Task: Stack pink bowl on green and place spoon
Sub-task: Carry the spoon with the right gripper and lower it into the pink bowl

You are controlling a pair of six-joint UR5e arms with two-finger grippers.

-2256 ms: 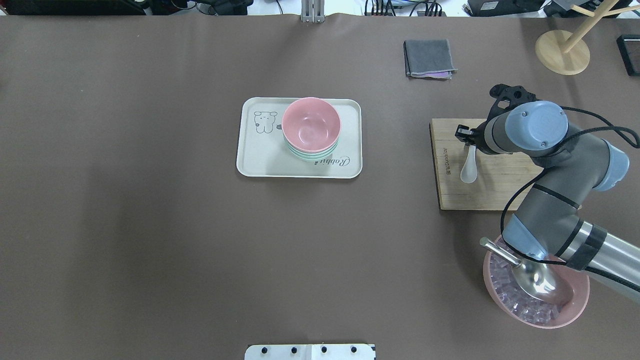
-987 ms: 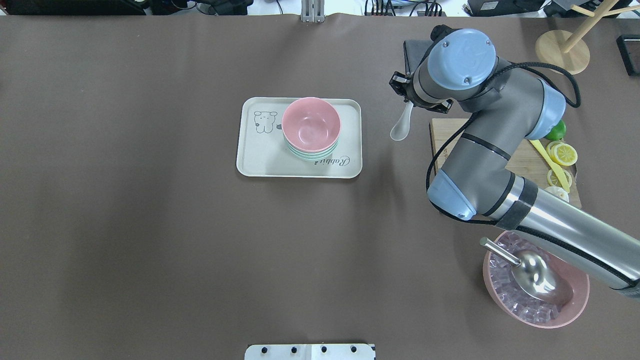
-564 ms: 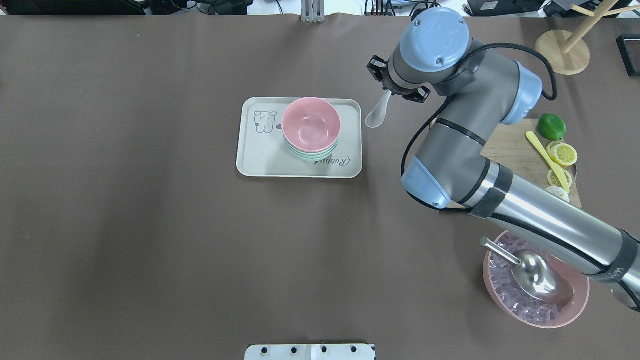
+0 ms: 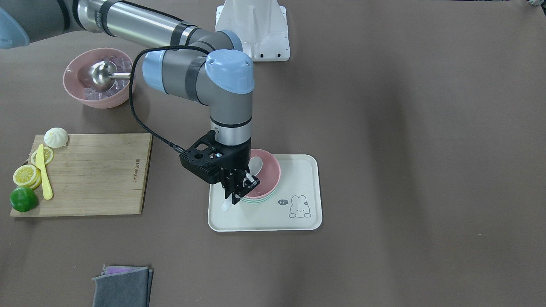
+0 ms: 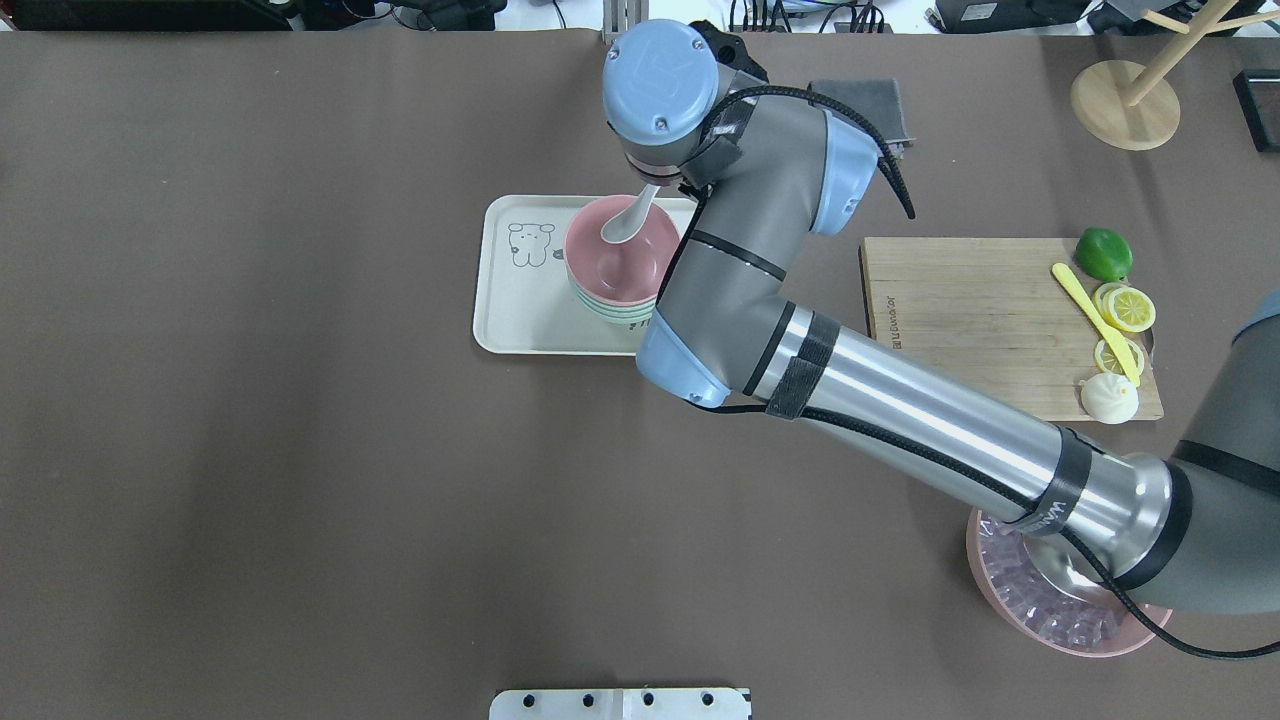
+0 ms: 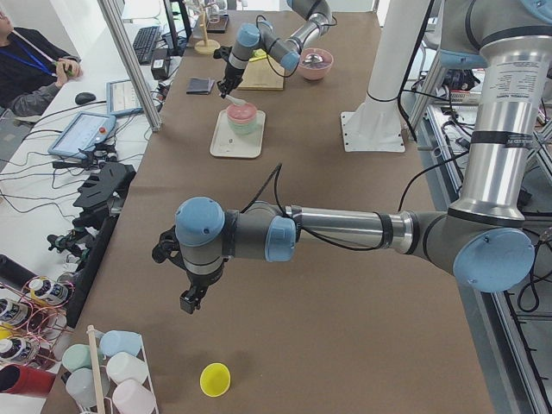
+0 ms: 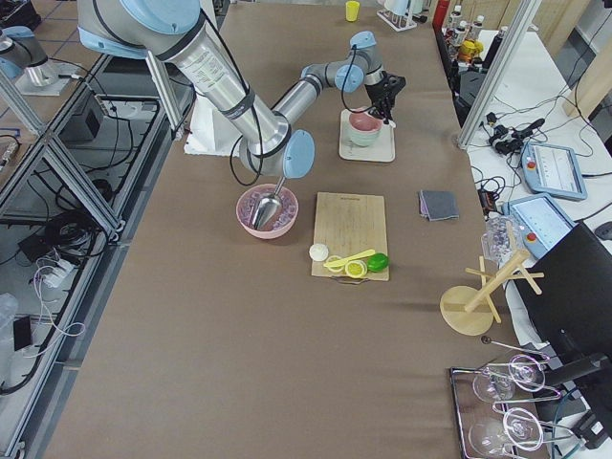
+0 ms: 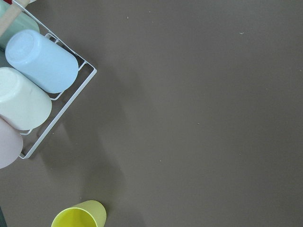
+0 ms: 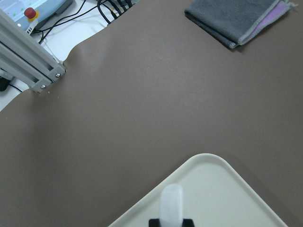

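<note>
Now, upper centre overhead, the right gripper (image 4: 236, 187) pinches a white soup spoon (image 5: 625, 222), scoop over the round pink bowl (image 5: 640, 272). How the left gripper (image 6: 191, 300) stands cannot be told.

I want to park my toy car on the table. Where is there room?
The big bare patch is the brown table on the robot's left of the rabbit tray. The cutting board is bare in the middle too. It is crowded over the tray: the right gripper holds the white spoon above the pink bowl.

Glossy spoon (image 5: 622, 228), matt tray (image 5: 520, 310)
</note>
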